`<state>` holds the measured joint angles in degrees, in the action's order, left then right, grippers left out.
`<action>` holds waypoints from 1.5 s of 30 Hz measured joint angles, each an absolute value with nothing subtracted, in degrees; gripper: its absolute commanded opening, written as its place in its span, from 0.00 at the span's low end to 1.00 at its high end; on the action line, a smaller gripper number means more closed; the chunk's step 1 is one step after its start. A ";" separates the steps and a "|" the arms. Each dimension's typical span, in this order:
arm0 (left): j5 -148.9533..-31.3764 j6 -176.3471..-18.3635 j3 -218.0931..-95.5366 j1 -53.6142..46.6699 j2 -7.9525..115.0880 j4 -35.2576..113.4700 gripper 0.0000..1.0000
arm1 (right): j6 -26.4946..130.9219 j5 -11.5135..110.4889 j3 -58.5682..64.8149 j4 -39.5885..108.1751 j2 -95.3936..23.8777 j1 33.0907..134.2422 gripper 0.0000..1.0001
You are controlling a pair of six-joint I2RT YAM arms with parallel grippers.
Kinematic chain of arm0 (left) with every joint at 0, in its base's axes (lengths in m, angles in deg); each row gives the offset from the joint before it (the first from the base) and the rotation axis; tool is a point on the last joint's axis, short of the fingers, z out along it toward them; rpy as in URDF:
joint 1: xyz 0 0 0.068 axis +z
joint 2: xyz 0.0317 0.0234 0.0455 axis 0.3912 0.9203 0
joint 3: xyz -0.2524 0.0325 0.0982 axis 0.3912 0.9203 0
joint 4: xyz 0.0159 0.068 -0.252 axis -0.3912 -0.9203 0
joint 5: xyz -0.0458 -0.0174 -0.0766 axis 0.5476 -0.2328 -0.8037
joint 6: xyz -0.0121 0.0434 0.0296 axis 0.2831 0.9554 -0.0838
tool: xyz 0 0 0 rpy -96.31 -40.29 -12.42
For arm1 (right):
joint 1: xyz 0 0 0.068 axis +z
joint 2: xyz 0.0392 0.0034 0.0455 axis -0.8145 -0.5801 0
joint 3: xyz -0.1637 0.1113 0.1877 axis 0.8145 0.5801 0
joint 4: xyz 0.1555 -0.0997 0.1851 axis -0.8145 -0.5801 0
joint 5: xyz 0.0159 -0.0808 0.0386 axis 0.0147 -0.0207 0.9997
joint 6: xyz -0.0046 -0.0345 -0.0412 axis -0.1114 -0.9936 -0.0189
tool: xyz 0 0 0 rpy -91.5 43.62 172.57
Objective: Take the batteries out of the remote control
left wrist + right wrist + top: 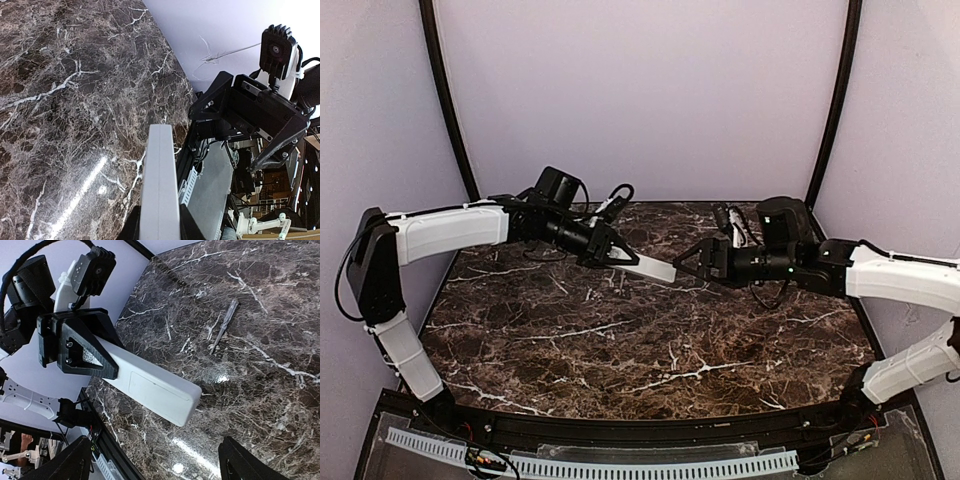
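My left gripper is shut on the remote control, a slim white bar held above the table and pointing right. In the left wrist view the remote shows edge-on between my fingers. In the right wrist view the remote's back faces the camera with its battery cover closed. The batteries are hidden. My right gripper is open and empty, its jaws spread wide just off the remote's free end; its fingertips sit below the remote in the right wrist view.
A thin clear pen-like tool lies on the dark marble table beyond the remote. The table's black edge rail and a white slotted cable duct run along the near side.
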<state>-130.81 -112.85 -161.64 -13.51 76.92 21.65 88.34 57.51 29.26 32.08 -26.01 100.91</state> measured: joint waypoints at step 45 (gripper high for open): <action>-138.74 -120.32 -154.95 -13.51 71.02 33.71 0.00 | 93.87 66.25 23.25 40.56 -37.22 102.29 0.80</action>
<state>-138.74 -120.32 -154.95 -13.51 71.02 33.71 93.87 66.25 23.25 40.56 -37.22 102.29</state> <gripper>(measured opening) 0.186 0.818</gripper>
